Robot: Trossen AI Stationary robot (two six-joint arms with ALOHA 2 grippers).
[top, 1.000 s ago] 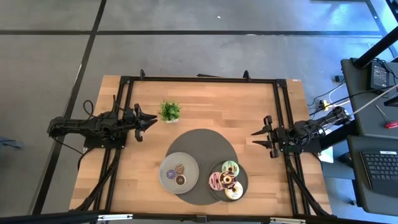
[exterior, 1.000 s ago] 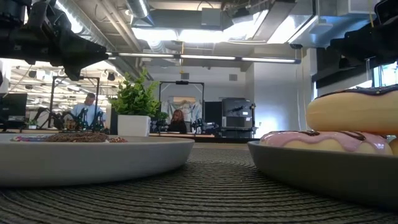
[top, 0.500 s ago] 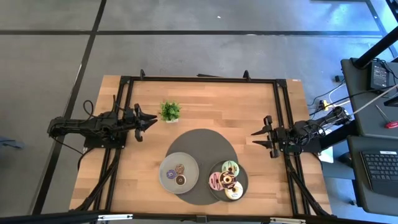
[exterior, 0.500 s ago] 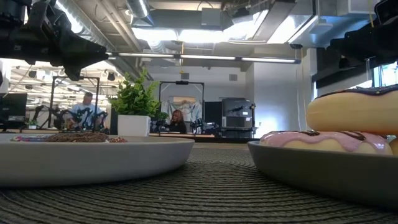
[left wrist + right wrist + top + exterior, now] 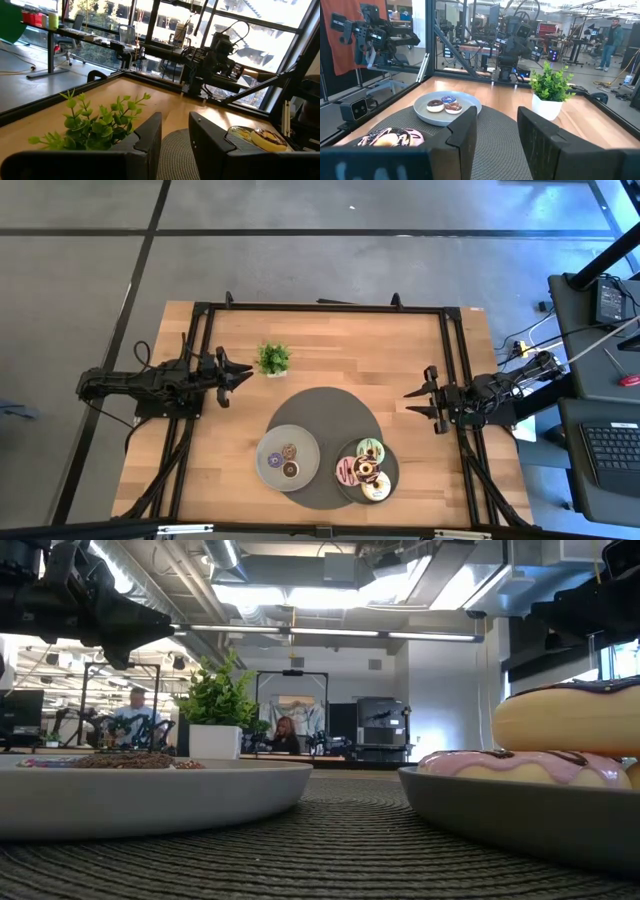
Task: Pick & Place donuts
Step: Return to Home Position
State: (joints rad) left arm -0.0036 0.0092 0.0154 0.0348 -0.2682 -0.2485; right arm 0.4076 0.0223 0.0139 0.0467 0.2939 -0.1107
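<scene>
In the high view, three tiny donuts, purple (image 5: 274,460), brown (image 5: 289,451) and dark (image 5: 290,470), lie on a light grey plate (image 5: 268,471). On a darker plate (image 5: 392,472) the pink-striped donut (image 5: 347,471), green donut (image 5: 370,448) and cream donut (image 5: 376,488) lie around a chocolate donut (image 5: 364,469). My left gripper (image 5: 246,377) is open and hovers at the table's left side beside the potted plant (image 5: 272,359). My right gripper (image 5: 408,402) is open and hovers at the right side, on the far side of the darker plate.
Both plates rest on a round woven grey mat (image 5: 325,418) at the table's near middle. A black frame (image 5: 320,309) runs round the tabletop. The low view shows the plant (image 5: 215,705) behind the light plate (image 5: 150,790) and people in the room beyond.
</scene>
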